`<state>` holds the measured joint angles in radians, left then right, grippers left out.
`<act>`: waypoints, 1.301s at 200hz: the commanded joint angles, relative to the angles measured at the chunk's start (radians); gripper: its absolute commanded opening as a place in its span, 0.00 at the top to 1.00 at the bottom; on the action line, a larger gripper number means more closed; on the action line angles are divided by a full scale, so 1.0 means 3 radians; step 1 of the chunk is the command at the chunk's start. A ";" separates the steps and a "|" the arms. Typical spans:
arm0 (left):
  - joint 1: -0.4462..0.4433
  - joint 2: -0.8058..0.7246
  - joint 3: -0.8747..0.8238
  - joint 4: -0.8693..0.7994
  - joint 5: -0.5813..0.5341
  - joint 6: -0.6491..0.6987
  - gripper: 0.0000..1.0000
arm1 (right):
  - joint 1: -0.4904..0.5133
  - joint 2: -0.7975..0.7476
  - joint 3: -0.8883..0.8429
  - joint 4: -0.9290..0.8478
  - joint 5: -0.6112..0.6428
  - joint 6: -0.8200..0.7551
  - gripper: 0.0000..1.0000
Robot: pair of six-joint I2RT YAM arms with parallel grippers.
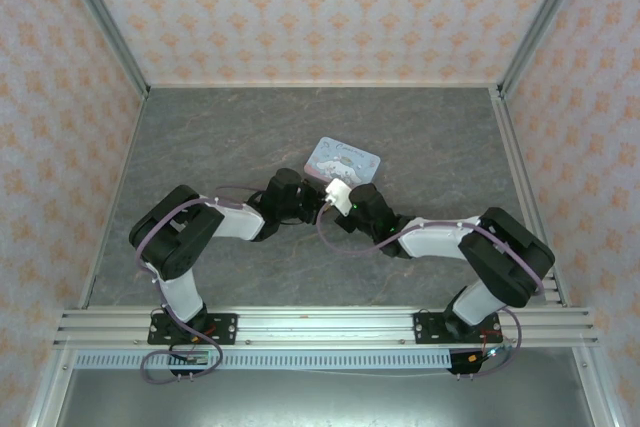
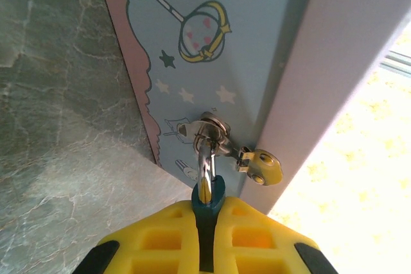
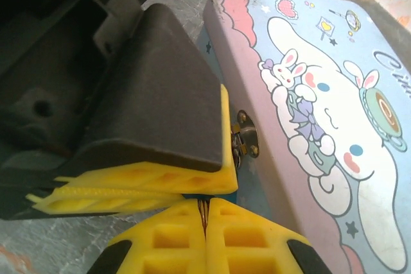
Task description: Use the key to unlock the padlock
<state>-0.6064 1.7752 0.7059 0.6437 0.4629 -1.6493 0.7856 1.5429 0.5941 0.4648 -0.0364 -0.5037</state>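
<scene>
The padlock (image 2: 215, 192) is tiny and teal-blue. It hangs on the clasp (image 2: 215, 126) on the near side wall of the tin (image 3: 321, 94). Its silver shackle (image 2: 205, 158) goes through the ring of the clasp. Just beside the clasp is a small gold plate (image 2: 260, 166) with two rivets.

The left gripper (image 2: 207, 215) pinches the padlock's body between its two yellow fingers. The right gripper (image 3: 205, 208) is just beside it, in front of the same side of the tin. Its yellow fingers are pressed together, with only a thin dark line where they meet. I cannot tell if anything is held there.

The tin is pale blue with a pink wavy edge. Its lid shows a white cartoon puppy with long ears, a small white bunny, hearts and stars. Curly writing on the lid starts with a "C", and the rest is cut off.

The tin lies flat near the middle of the grey table (image 1: 200, 147), a little toward the far edge.
</scene>
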 commanded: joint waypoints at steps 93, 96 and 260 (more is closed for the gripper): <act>0.0016 -0.0017 -0.0062 -0.0011 -0.0018 0.0119 0.85 | -0.0117 0.0226 -0.0242 0.0589 -0.0197 0.1274 1.00; 0.0022 -0.0017 -0.0065 -0.0013 -0.0019 0.0124 0.85 | -0.0120 0.0234 -0.0246 0.0600 -0.0191 0.1290 1.00; 0.0508 -0.0815 -0.0203 -0.0894 -0.0048 0.0752 0.30 | -0.0127 0.0329 -0.0339 0.0732 -0.0380 0.1909 1.00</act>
<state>-0.4572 1.5356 0.6521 0.4210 0.4557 -1.4624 0.7551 1.6245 0.5179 0.7174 -0.1322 0.0322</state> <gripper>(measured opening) 0.704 0.047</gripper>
